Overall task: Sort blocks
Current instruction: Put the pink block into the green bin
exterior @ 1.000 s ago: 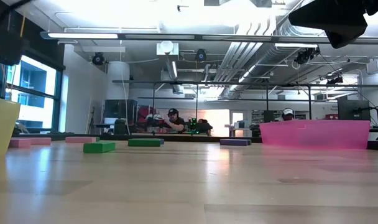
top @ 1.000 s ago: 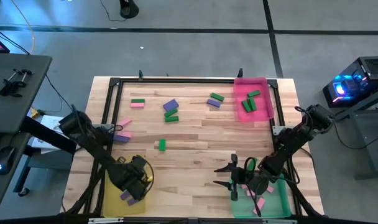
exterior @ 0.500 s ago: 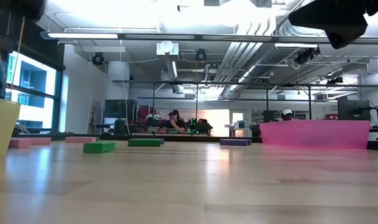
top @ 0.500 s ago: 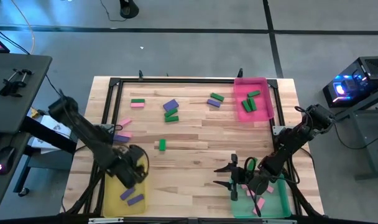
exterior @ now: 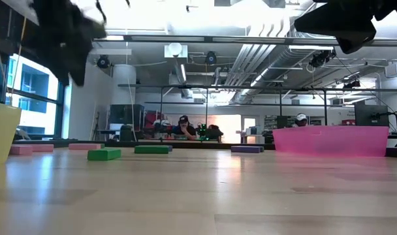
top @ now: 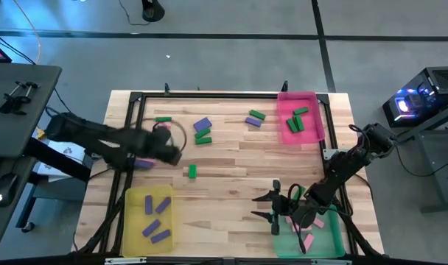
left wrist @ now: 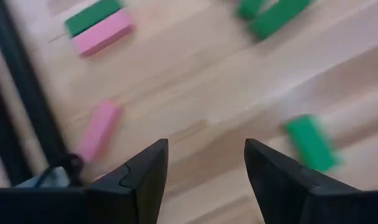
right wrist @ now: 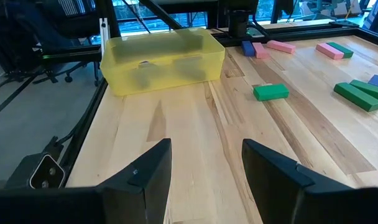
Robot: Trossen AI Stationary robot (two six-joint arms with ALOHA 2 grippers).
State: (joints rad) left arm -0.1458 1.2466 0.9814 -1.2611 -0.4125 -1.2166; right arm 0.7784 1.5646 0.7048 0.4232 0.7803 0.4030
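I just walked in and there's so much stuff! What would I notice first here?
Probably the three bright trays on the wooden table: a yellow tray at the near left with purple blocks in it, a pink tray at the far right, and a green tray at the near right. Next, the left gripper, open and empty, above loose blocks scattered over the far half.

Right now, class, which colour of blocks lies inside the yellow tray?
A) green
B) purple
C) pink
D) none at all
B: in the high view, the yellow tray holds only purple blocks, lying flat.
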